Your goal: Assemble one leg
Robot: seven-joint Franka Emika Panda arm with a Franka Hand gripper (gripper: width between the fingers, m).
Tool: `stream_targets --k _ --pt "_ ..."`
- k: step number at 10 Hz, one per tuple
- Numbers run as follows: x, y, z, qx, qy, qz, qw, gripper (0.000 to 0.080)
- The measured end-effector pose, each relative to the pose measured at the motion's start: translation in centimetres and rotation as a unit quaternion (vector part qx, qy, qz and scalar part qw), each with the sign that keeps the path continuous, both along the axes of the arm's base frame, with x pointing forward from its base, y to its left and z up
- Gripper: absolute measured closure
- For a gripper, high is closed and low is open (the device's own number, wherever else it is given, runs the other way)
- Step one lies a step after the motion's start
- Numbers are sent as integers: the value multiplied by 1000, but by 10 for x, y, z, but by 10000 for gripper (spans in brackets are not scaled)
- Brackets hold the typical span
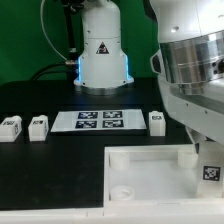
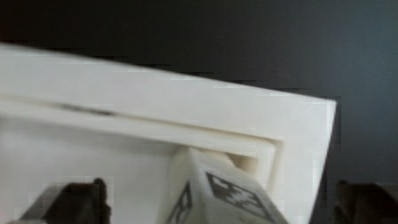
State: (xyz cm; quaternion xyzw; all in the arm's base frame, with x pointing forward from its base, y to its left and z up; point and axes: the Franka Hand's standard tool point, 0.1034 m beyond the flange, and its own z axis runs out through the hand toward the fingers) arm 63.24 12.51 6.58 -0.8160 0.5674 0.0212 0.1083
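We see the arm filling the exterior view's right, its pincer lowered over the large white tray that lies on the dark worktop. In the wrist view the two dark fingers stand well apart, one at each side of a small white leg with a black-and-white marker tag on its face. The leg sits between them, but we cannot tell whether either finger presses on it; a gap shows between the nearer finger and the leg's side, so the pincer looks spread wider than the leg. We cannot say from these pictures that it is gripping.

That leg stands tilted at the tray's corner, just inside the raised rim, where an inner ledge turns. In the exterior view the same leg shows at the tray's near corner on the exterior view's right, partly hidden by the arm.

Three more legs rest on the worktop beyond the tray: two side by side at the exterior view's left, and one just beside the marker board, which lies flat between them.
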Motion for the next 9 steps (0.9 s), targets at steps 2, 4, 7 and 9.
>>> stream_targets --k 2,4,7,9 --pt "-1 -1 -1 -7 -11 57 998 150" --pt "-1 -1 -1 -18 -30 152 988 150" --pt "3 -1 21 -38 -50 270 961 150" --pt "6 1 32 -38 -57 269 961 150"
